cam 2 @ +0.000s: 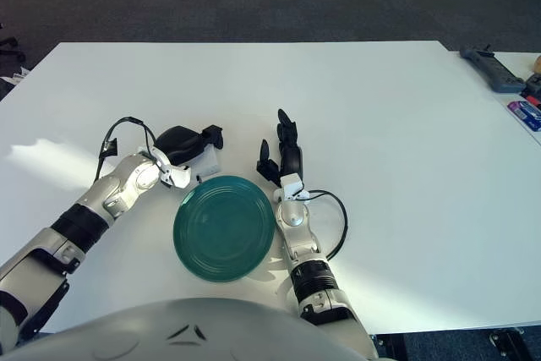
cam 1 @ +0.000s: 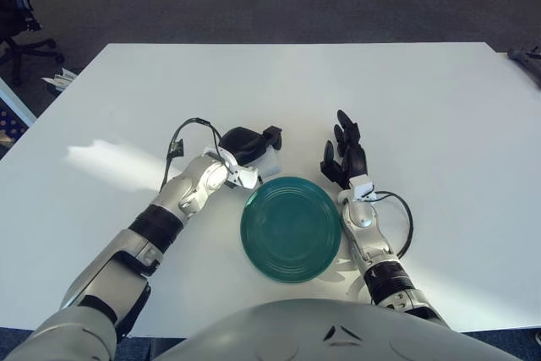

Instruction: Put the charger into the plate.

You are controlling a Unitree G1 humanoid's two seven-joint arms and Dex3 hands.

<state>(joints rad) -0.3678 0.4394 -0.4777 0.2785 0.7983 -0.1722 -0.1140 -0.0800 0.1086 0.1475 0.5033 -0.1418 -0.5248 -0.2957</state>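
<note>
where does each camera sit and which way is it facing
Left eye view: on the head, looking forward and down at the white table; both arms and the torso show.
Right eye view: beside it, same aim; same body parts.
Both share the round green plate, the left hand over a white object, and the right hand, fingers spread.

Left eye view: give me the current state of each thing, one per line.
Charger: white, on the table beyond the plate, under the left hand.
Plate: green, flat on the table, nothing in it.
Left hand: curled over the charger.
Right hand: open, right of the plate, holding nothing.
</note>
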